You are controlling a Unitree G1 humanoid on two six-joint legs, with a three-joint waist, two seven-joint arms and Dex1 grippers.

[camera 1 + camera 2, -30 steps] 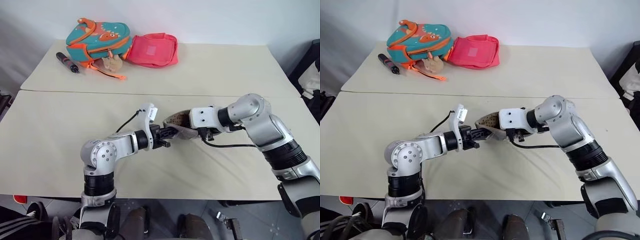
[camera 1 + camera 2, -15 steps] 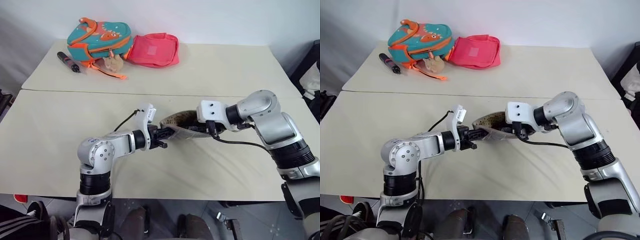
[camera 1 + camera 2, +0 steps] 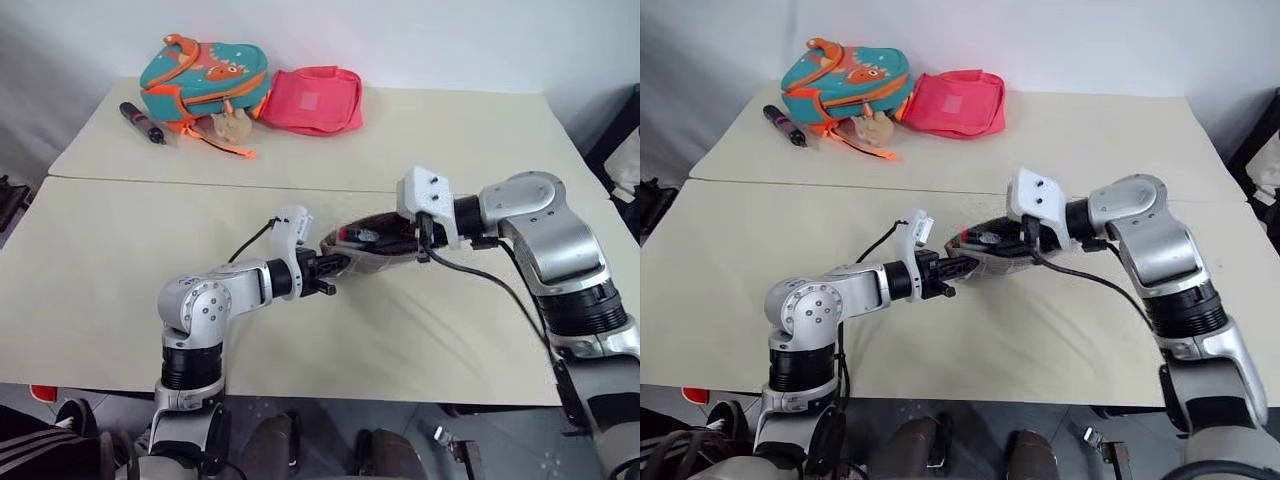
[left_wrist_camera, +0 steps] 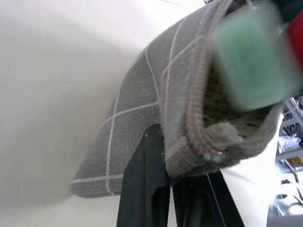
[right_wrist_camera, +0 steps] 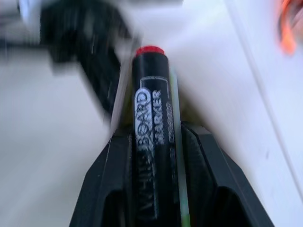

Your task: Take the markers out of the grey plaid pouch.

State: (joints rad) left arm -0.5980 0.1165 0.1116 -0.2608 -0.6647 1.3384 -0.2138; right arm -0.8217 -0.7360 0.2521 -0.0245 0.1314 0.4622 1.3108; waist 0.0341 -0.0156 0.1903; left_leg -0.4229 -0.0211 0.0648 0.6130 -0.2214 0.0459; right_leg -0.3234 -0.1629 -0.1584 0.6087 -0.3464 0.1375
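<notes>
On the table, left tool pinches the pouch; right tool clamps markers.

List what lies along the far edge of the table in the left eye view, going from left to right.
Black pen with red accents → teal-and-orange backpack → pink-red fabric pouch.
</notes>
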